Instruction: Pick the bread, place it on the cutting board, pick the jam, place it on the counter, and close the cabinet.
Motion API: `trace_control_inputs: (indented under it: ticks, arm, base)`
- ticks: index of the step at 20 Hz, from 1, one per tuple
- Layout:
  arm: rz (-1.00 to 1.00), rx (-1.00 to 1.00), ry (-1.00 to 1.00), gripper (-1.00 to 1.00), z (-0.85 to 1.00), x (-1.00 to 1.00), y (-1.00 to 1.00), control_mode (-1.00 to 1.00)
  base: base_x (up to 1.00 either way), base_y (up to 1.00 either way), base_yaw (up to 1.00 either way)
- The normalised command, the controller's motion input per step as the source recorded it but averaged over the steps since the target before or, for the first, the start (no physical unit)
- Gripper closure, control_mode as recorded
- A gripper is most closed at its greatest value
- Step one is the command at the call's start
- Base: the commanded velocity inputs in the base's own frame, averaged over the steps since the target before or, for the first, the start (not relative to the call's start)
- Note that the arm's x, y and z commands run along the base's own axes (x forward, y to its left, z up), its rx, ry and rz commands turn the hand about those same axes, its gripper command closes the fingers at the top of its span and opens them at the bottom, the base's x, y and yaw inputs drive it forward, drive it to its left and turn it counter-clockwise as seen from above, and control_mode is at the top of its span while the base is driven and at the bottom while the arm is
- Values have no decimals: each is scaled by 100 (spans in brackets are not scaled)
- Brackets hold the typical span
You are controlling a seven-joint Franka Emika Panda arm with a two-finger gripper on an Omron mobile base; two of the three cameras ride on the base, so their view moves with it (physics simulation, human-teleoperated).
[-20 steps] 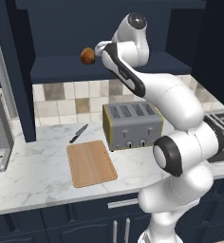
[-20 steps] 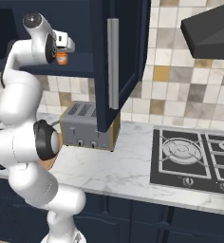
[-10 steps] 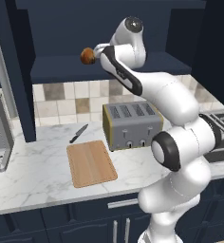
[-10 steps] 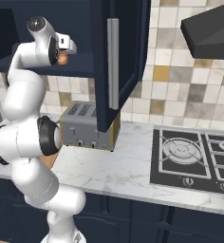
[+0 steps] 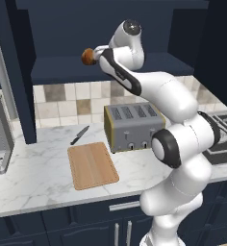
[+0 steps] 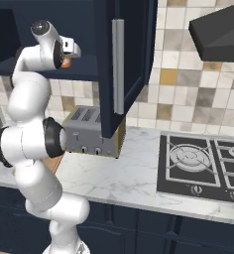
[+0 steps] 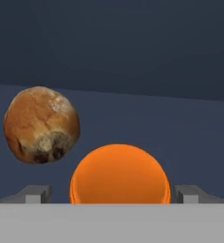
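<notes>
Cabinet of dark navy wood [image 6: 126, 59], fixed on the wall above the worktop, stands with its flat door and long silver bar handle swung out toward me. Below it the white-grey veined marble counter [image 5: 38, 178] runs left to right over navy drawers, and on its right end sits a black gas hob [image 6: 203, 166]. A silver toaster with 4 slots [image 5: 133, 126] stands near the wall, and the flat light-brown wooden cutting board [image 5: 92, 165] lies bare just left of it, nearer the front edge. A small black-handled knife [image 5: 80, 135] rests on the marble just behind the board.

Up on the cabinet shelf, my gripper [image 7: 112, 194] is reached in with its 2 fingertips [image 7: 35, 193] spread wide, 1 on each side of the small orange cup-shaped jam jar [image 7: 119, 175], which sits between them untouched as far as I can see. The round brown bread roll with a mottled crust [image 7: 41, 124] stands just left of the jar and a little farther in, apart from both fingers.
</notes>
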Motion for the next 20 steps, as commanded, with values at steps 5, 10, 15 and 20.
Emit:
trace_control_inputs:
  ticks: [5,10,15,20]
  arm:
    - [0,0,2,-100,-4,6,2,-100]
    - [1,0,4,100,-5,0,3,-100]
    - [0,0,0,100,0,0,0,-100]
    - [0,0,-5,100,-1,-24,0,-100]
  base:
    - [0,0,0]
    - [0,0,0]
    - [0,0,0]
    - [0,0,0]
